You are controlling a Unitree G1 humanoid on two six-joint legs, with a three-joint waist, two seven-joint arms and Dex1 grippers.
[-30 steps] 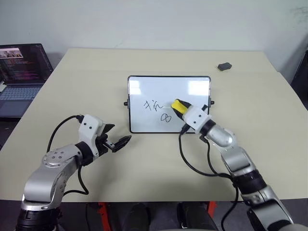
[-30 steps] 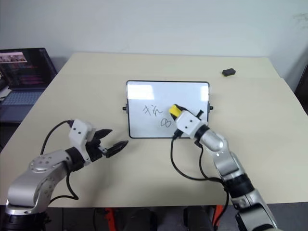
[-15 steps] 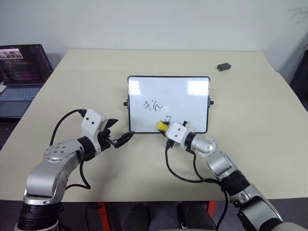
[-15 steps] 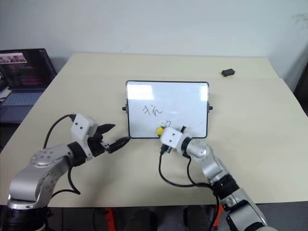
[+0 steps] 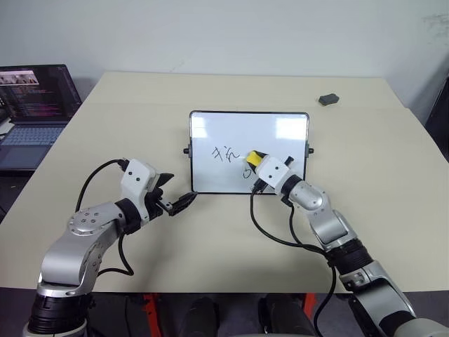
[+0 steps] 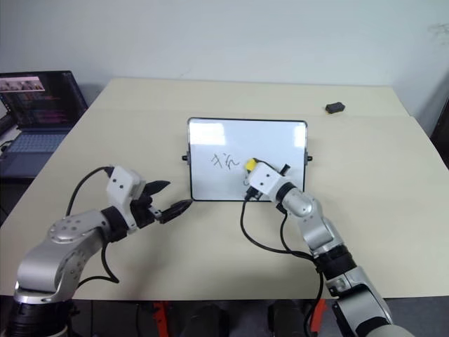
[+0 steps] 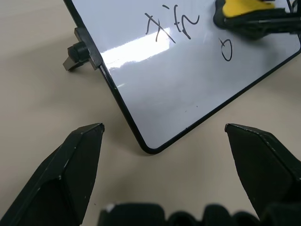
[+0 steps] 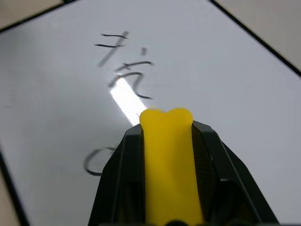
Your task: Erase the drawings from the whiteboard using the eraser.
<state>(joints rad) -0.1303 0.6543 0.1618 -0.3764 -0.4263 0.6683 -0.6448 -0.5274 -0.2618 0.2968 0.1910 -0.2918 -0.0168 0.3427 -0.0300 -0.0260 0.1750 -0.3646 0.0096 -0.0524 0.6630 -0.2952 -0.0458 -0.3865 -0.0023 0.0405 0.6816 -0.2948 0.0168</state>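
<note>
The whiteboard (image 5: 249, 151) stood propped on the beige table (image 5: 210, 91), its long axis running left to right and its glossy face leaning back toward me. A laptop (image 5: 31, 105) with a lit screen sat off the table's left edge, and a small dark grey lump (image 5: 327, 99) lay near the far right corner, well apart from the board. Nothing stood between my grippers and the board.

The drawings (image 5: 224, 153), black character-like squiggles, sat left of centre, with part of a loop (image 7: 226, 49) lower down beside the eraser (image 5: 254, 158). I had the right gripper (image 5: 257, 163) clamped tight on that yellow block, its long axis pointing along the fingers at the board face, just right of the squiggles. My left gripper (image 5: 175, 196) hung spread wide and empty before the board's lower left corner, fingers (image 7: 77, 160) either side of it, not touching.

Half a second earlier the eraser had been down at the board's lower edge; it had since climbed to mid-board. The figure-eight seen a second before now showed as a partial loop.
</note>
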